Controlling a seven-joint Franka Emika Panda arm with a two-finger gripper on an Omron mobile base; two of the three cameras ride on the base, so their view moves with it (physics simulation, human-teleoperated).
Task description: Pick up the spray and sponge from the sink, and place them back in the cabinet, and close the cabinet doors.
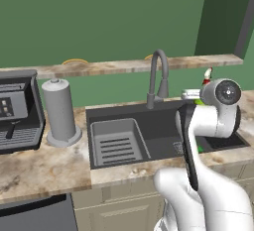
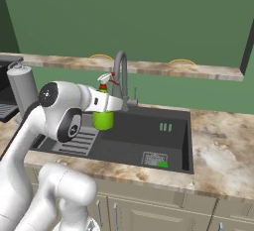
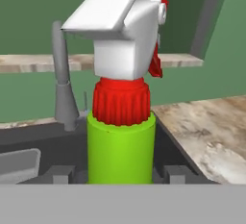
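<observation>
The claw (image 2: 105, 107) is clamped on the spray (image 2: 103, 118), its two dark fingertips (image 3: 61, 174) pressed to either side of the lime-green body just below the red collar; the bottle stands upright in the grip, white-and-red trigger nozzle at the top; in the right base view it hangs clear above the sink (image 2: 181, 141), over the left part of the basin and just in front of the curved faucet (image 2: 121, 74); in the left base view the nozzle (image 1: 207, 76) shows behind the arm's wrist.

The sponge (image 2: 162, 164) lies flat on the basin floor near the front wall, toward the right end, well apart from the bottle; the ribbed inner tray (image 1: 117, 143) sits in the left part of the basin.

On the marbled bench (image 1: 44, 165), a paper-towel roll (image 1: 60, 111) stands upright left of the sink, with a dark coffee machine (image 1: 17, 111) just beyond it.
</observation>
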